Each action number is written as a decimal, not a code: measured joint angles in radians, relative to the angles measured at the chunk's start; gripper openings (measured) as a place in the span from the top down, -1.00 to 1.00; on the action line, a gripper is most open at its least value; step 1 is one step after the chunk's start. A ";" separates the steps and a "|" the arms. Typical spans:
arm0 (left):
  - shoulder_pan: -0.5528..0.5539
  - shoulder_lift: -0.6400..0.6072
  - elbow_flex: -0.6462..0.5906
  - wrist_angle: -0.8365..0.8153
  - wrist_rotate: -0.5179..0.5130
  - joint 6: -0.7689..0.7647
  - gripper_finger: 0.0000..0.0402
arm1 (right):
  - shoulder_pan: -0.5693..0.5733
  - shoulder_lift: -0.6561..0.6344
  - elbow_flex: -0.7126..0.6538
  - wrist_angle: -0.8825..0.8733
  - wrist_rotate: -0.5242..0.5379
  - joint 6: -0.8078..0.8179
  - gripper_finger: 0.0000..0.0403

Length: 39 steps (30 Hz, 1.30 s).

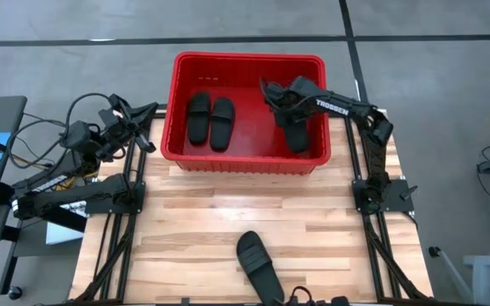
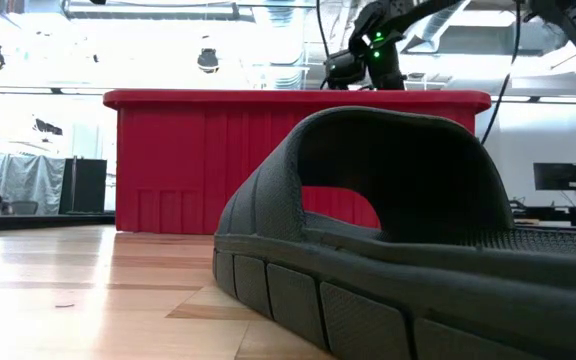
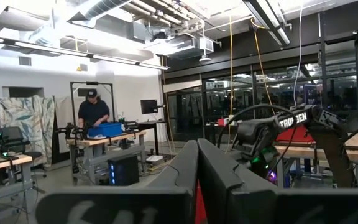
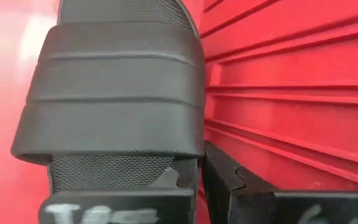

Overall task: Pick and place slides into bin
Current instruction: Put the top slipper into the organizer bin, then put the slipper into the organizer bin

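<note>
1. Right gripper (image 1: 281,96): inside the bin (image 1: 247,161), toward its right side, fingers closed on the edge of a slide. The wrist view shows the fingertips gripping the near end of the slide (image 4: 114,106). This third slide (image 1: 294,133) is still held, near the bin's right wall.

2. Left gripper (image 1: 147,127): parked at the table's left edge beside the bin's left wall, fingers closed and empty, pointing across toward the other arm.

3. Stock check: two slides (image 1: 209,120) lie side by side in the left half of the bin. The fourth slide (image 1: 259,264) remains on the table (image 1: 185,229) at the near edge, well apart from the bin, strap up.

4. Risk, withdrawal: the right arm holds the slide near the ribbed right wall. In my judgement a careless lift after release could snag the strap and drag the slide up or out, or scrape the fingers on the wall.

5. Risk, last pick: the remaining slide lies near the table's near edge. A closed or misaligned approach could push it off the table instead of gripping it.

6. Risk, bin shift: a hard knock on the rim by either arm could slide the bin on the smooth wood.

7. Risk, placement: floor space appears to remain in the middle; dropping onto the others may leave the slide tilted on the stack.
</note>
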 joint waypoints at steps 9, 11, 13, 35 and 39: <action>0.000 0.000 0.000 0.000 0.000 0.000 1.00 | 0.001 0.057 0.000 -0.009 -0.003 -0.010 1.00; 0.000 0.000 0.000 0.000 0.000 0.000 1.00 | 0.001 0.058 0.000 -0.008 -0.005 -0.010 1.00; 0.000 0.000 0.000 0.000 0.004 0.000 1.00 | 0.001 0.058 0.000 -0.002 -0.003 -0.010 1.00; 0.000 0.000 0.000 -0.027 0.006 0.000 1.00 | -0.010 0.058 0.000 0.046 -0.030 -0.036 0.79; 0.000 0.000 0.000 -0.041 0.006 0.000 1.00 | -0.010 0.058 0.000 0.045 -0.030 -0.037 0.75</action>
